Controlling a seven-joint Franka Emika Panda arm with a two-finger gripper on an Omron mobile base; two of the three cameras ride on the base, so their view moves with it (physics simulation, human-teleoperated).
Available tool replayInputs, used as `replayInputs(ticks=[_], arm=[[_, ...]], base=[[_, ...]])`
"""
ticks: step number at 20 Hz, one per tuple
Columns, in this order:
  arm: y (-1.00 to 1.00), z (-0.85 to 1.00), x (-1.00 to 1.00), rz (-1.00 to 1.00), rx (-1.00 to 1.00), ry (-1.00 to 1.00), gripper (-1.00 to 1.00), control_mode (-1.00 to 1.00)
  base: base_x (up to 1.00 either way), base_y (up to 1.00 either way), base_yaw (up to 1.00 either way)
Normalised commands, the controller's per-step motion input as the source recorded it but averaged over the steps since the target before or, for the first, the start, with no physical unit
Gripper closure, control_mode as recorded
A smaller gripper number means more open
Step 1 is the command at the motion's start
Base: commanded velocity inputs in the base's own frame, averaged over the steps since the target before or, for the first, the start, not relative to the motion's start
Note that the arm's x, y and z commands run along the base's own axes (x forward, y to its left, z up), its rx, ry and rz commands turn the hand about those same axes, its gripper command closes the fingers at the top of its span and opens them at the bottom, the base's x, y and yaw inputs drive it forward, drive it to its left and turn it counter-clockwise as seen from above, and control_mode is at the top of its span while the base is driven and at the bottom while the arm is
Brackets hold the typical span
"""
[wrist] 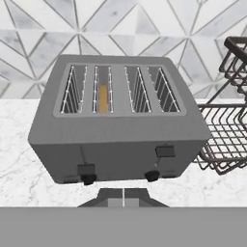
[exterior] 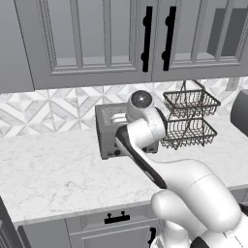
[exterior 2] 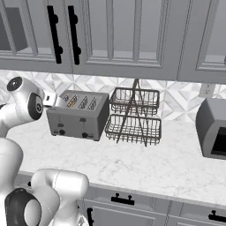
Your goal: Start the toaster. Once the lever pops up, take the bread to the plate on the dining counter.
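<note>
The boxy grey metal four-slot toaster (wrist: 118, 120) stands on the white marble-patterned worktop (exterior: 53, 174) against the tiled backsplash, w/ a two-tier dark wire basket rack (exterior 2: 134, 115) just beside it on the right. The claw (wrist: 123, 198) hovers in front of the toaster's front face, fingers pressed together, holding nothing.

Bread location: the thin golden-orange toast slice (wrist: 102, 98) sits edge-on in the second slot from the left, sunk below the slot rim. The other three slots look empty.

Front controls: two small black levers and two black knobs. The left lever (wrist: 86, 169) sits low, near its knob; the right lever (wrist: 165, 151) sits higher. This suggests the left pair of slots is engaged; it cannot be confirmed.

Handling, est.:
- Bread: light, stiff but brittle, dry surface w/ fair friction. Grip the top edge across its thin faces, pull straight up. Excess squeeze likely cracks it.
- Access: top edge is recessed now; reach is poor until the lever rises.
- Toaster: heavy enough to stay put under a light lever press.

Containers: both wire basket tiers appear empty.
</note>
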Motion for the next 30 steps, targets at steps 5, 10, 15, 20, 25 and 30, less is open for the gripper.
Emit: replayInputs(ticks=[5,10,15,20,25,30], arm=[[-0.03,0.06,0.06,0.0,0.0,0.0,-1.0,-1.0],[0.0,-0.01,0.17,0.02,0.0,0.0,-1.0,-1.0],[0.0,-0.07,0.2,0.04,0.0,0.0,-1.0,-1.0],[0.0,-0.03,0.22,0.04,0.0,0.0,-1.0,-1.0],[0.0,-0.22,0.12,0.02,0.0,0.0,-1.0,-1.0],[0.0,-0.07,0.0,0.0,0.0,0.0,-1.0,-1.0]], base=[[0.0,0.0,0.0],[0.0,0.0,0.0],[0.0,0.0,0.0],[0.0,0.0,0.0],[0.0,0.0,0.0],[0.0,0.0,0.0]])
